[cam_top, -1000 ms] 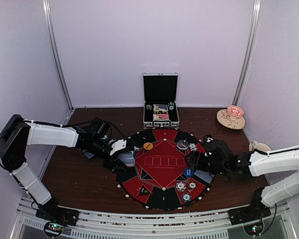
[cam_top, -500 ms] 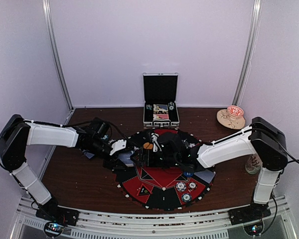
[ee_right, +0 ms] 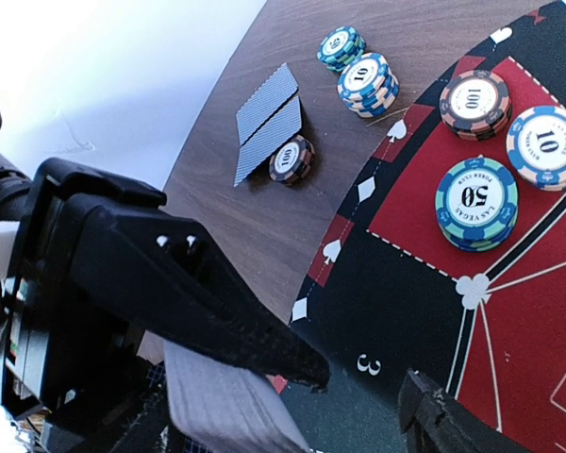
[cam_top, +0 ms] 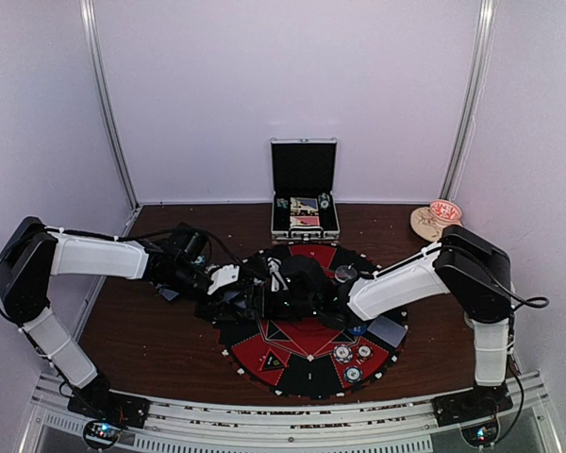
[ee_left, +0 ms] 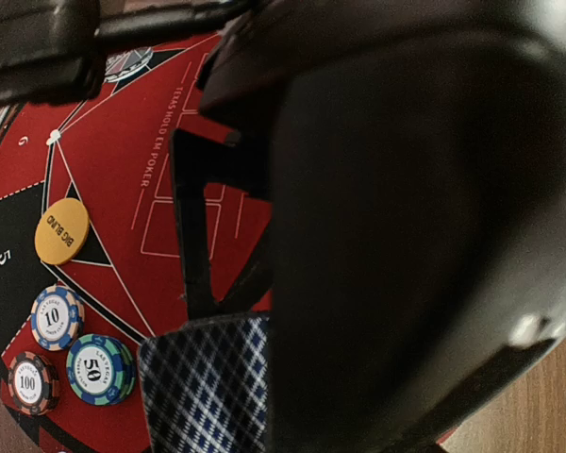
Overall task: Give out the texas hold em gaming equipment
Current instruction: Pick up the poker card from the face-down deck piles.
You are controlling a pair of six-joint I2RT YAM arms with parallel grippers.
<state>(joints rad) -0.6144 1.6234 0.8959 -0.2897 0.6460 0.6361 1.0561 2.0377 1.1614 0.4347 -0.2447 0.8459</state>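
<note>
My left gripper (cam_top: 228, 288) is shut on a deck of playing cards (ee_left: 208, 387) with blue plaid backs, held over the left rim of the round poker mat (cam_top: 302, 342). My right gripper (ee_right: 363, 382) reaches across the mat and stands open at that deck (ee_right: 228, 408), one finger (ee_right: 226, 307) lying over its edge. Poker chips marked 100 (ee_right: 475, 102), 10 (ee_right: 545, 143) and 50 (ee_right: 475, 200) sit on the mat just beyond. An orange Big Blind disc (ee_left: 62, 230) lies beside them.
On the bare wood left of the mat lie two face-down cards (ee_right: 269, 123) and small chip stacks (ee_right: 368, 83). More chips (cam_top: 352, 359) sit at the mat's near right. An open aluminium case (cam_top: 305, 222) stands at the back, a tan dish (cam_top: 438, 219) at the back right.
The right arm has swung from the mat's right side across to the left, ending at the deck in the left gripper. The left arm has stayed put.
</note>
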